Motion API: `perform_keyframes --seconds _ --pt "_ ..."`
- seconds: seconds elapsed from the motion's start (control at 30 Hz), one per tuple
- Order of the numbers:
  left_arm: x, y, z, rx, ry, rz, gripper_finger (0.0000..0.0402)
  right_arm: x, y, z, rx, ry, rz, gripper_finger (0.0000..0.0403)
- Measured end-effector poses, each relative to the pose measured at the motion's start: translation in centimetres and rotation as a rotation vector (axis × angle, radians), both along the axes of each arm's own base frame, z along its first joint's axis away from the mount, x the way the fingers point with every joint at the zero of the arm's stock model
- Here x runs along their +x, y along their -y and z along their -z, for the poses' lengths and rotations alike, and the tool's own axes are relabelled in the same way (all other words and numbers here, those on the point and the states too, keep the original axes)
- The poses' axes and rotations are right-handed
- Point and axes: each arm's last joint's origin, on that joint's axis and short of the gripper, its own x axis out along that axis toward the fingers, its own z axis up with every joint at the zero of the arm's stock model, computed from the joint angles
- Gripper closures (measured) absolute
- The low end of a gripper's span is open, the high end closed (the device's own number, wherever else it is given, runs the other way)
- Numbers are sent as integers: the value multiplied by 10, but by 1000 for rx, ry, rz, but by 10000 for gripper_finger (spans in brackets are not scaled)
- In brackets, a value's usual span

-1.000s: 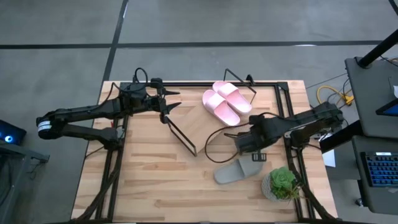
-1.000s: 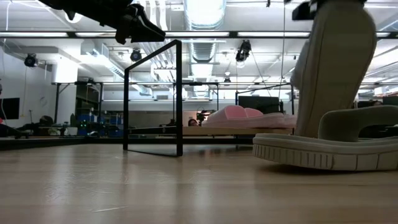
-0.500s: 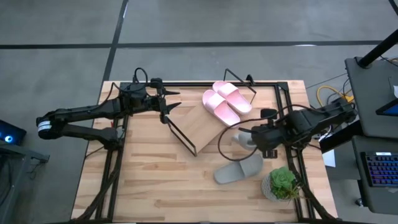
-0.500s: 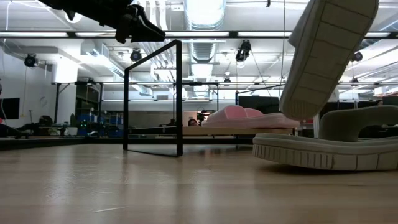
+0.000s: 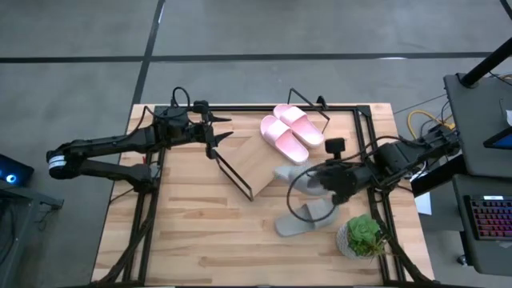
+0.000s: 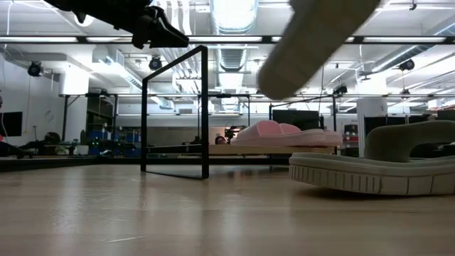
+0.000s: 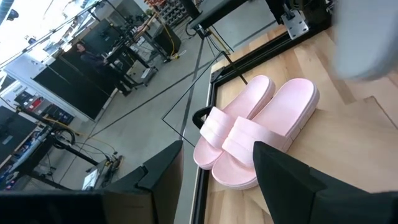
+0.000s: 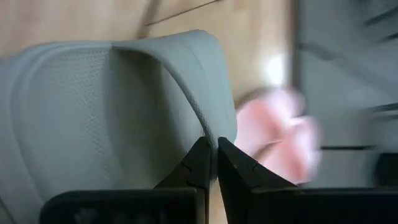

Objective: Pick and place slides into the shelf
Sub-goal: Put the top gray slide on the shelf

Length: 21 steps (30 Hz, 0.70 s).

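Note:
My right gripper (image 5: pixel 318 181) is shut on a grey slide (image 5: pixel 291 174) and carries it in the air just right of the shelf (image 5: pixel 258 158), a slanted light-wood board on a black wire frame. The low view shows this slide (image 6: pixel 307 44) high up and tilted. The second grey slide (image 5: pixel 308 218) lies sole-down on the table near the gripper. Two pale pink slides (image 5: pixel 286 131) lie side by side at the shelf's far end. My left gripper (image 7: pixel 217 180) is open and hovers by the shelf's far left corner (image 5: pixel 218 134), touching nothing. My right gripper pinches the grey slide's wide top strap at its edge (image 8: pixel 208 122) between the two fingers (image 8: pixel 239 171). It reaches in from the table's right side. The slide is lifted clear and tilted, one end lower (image 6: pixel 274 84), extending past the fingers toward the shelf.
A small potted plant (image 5: pixel 364 235) stands at the table's near right corner. Black frame rails (image 5: pixel 364 136) run along the far and right sides of the table. Bare tabletop (image 5: pixel 200 232) lies near and left of the shelf.
My right gripper has moved up and toward the table's left, toward the shelf, carrying the grey slide. The slide has swung from hanging nearly upright beside the other grey slide to a slanted pose higher up, over the shelf's right edge.

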Motion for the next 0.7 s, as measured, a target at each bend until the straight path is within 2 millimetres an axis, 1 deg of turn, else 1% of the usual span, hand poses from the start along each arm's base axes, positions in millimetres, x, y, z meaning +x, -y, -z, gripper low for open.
perform_keyframes --seconds 0.13,0.3,0.47,0.7 --pt "-2 1 -1 1 3 0 223 17 -2 10 -186 44 -18 391" --pt "-8 2 -5 4 13 0 223 40 -2 30 -294 79 -72 391" --pt "-20 6 -10 -6 19 -3 223 59 11 57 -377 91 -80 391" --pt "-33 11 -15 -40 41 -9 223 75 27 94 -443 166 -131 391"
